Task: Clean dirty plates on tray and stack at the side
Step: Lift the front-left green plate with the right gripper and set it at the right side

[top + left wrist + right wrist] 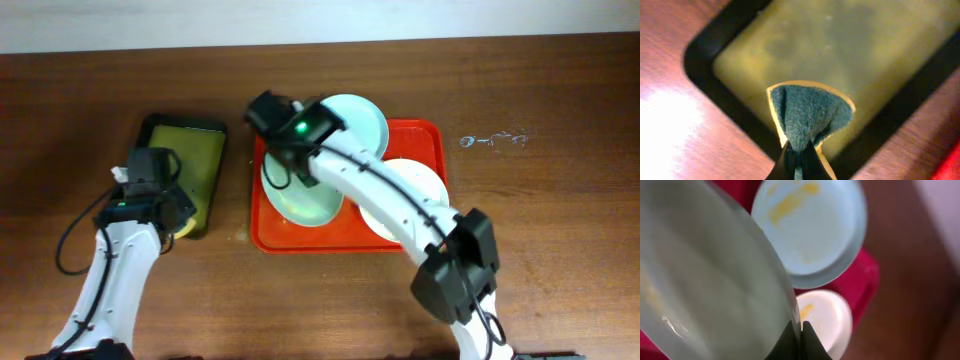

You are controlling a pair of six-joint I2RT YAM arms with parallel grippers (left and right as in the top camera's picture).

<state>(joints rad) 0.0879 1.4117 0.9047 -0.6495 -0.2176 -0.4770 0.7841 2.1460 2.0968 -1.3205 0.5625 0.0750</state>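
**Editor:** What does the right claw (pixel 797 328) have?

**Photographer:** Its two dark fingers are pressed together on the rim of a pale mint-blue round plate (pixel 705 280). The plate is steeply tilted and fills the left of the wrist view. From overhead it sits over the left part of the large orange-red plastic tray (pixel 424 134). I cannot tell whether its lower edge touches the tray.

**Editor:** And beyond that plate?

**Photographer:** A second pale mint-blue plate (pixel 810 225), streaked with yellow, is at the tray's far edge. A white round plate (pixel 822 317) with a yellow smear lies on the tray's right side, partly under the right arm from above. All three plates are on or over the tray.

**Editor:** The left claw (pixel 799 148)?

**Photographer:** It is clamped on a folded green scouring pad with yellow backing (pixel 807 112), and the pad fans out past the fingertips. Below it is a corner of a smaller dark olive-green tray with a black rim (pixel 840 50). That tray is just to the left of the orange-red one, and both are on the brown wooden desk (pixel 560 230).
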